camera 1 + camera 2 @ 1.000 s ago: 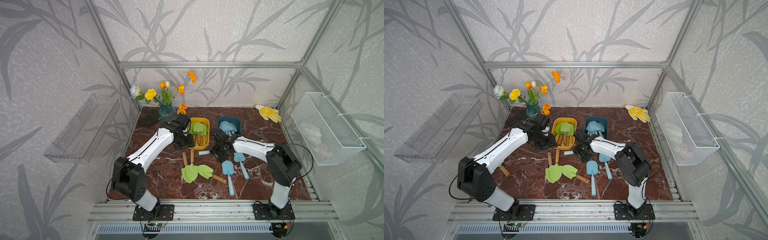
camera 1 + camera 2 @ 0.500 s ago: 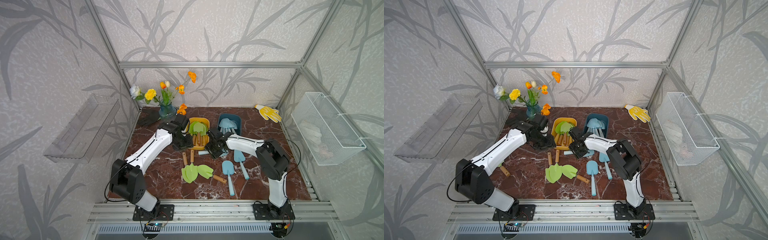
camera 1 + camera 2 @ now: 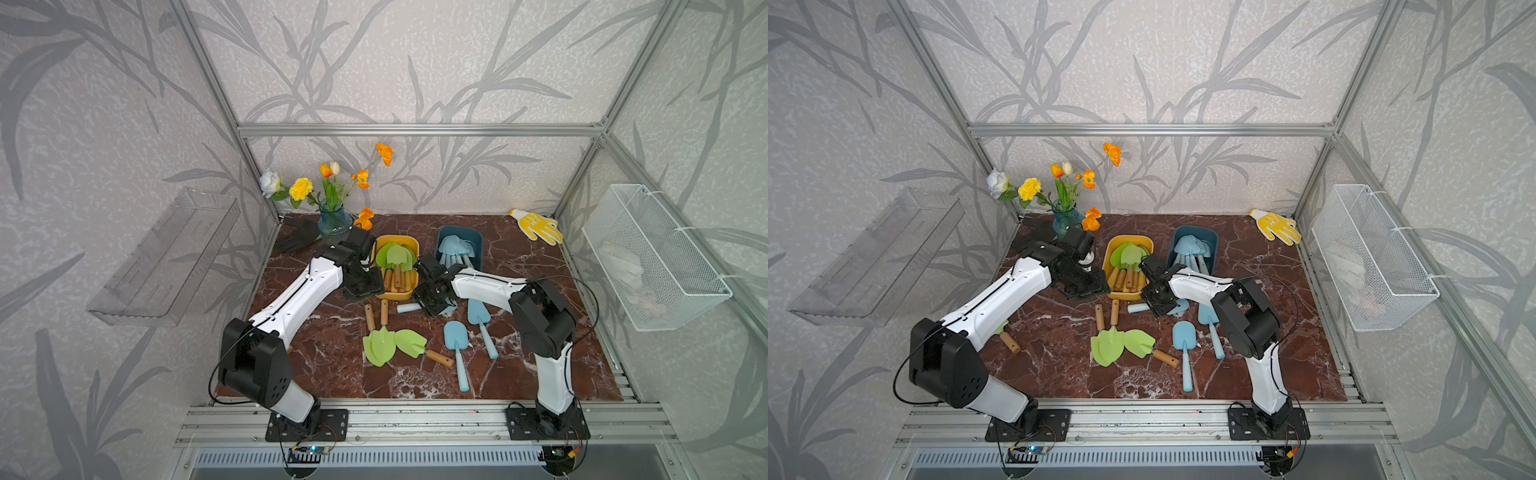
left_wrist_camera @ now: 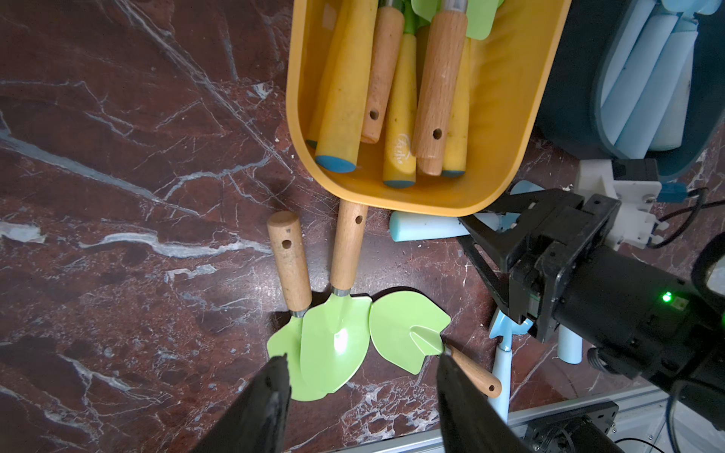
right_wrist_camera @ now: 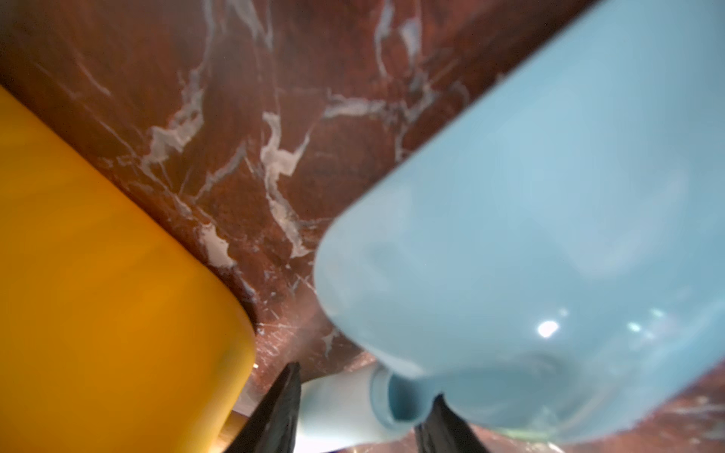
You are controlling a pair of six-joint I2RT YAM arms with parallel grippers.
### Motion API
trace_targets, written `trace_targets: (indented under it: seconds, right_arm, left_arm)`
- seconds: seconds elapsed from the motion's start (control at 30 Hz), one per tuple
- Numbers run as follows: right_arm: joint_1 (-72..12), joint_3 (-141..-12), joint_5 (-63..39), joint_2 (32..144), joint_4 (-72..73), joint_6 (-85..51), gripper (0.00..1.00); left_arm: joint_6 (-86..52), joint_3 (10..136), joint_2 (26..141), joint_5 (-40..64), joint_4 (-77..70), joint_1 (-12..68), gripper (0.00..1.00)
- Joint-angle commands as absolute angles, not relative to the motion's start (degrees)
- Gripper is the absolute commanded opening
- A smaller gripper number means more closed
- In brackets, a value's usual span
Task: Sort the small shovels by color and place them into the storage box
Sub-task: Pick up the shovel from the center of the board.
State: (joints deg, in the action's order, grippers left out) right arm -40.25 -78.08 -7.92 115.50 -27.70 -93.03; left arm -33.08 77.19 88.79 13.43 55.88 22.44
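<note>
A pale blue shovel (image 5: 549,196) lies on the marble in front of the yellow box (image 3: 399,240), and my right gripper (image 5: 365,382) is closing around its handle (image 3: 1138,308). Two more pale blue shovels (image 3: 455,336) lie nearer the front. Three green shovels with wooden handles (image 4: 337,337) lie fanned out beside them. The yellow box holds several green shovels, and the dark blue box (image 3: 478,245) holds several pale blue ones. My left gripper (image 4: 361,353) hovers open by the yellow box's front left corner, with nothing between its fingers (image 4: 274,392).
A vase of flowers (image 3: 332,220) and a black glove (image 3: 297,237) stand at the back left, a yellow glove (image 3: 538,226) at the back right. A wooden-handled green tool (image 3: 1007,338) shows partly under the left arm. A wire basket (image 3: 652,257) hangs on the right wall.
My right gripper has shifted a little left, down to the blue shovel by the yellow box, and its jaws have narrowed around the handle. The left arm has hardly moved.
</note>
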Motion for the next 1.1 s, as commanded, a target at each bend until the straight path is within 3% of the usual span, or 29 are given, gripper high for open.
trace_targets:
  seconds: [0.0, 0.23, 0.47, 0.73, 0.93, 1.07]
  right_arm:
    - [-39.99, -72.75, -6.43, 113.20, -33.81, -91.26, 0.38]
    - [-40.06, -67.07, -6.18, 107.68, -35.96, -82.57, 0.20]
    - [-40.09, -73.48, -15.65, 108.36, -37.40, -62.90, 0.17]
    - [-37.83, -84.92, -22.80, 106.70, -40.81, -50.49, 0.16]
    - [-28.53, -95.14, -21.25, 109.69, -46.95, -43.60, 0.15]
    - [-23.31, -108.73, -14.41, 116.48, -55.97, -34.87, 0.16]
  left_arm:
    - [-32.79, 77.56, 89.31, 13.36, 56.69, 22.15, 0.60]
    - [-33.40, 78.11, 90.19, 14.41, 56.60, 22.15, 0.60]
    - [-34.87, 78.19, 90.36, 14.68, 56.38, 22.10, 0.60]
    - [-36.03, 77.79, 90.39, 13.45, 56.91, 22.13, 0.60]
    - [-36.55, 76.41, 89.10, 11.81, 57.22, 22.15, 0.60]
    - [-36.78, 75.41, 87.86, 10.63, 57.71, 22.15, 0.60]
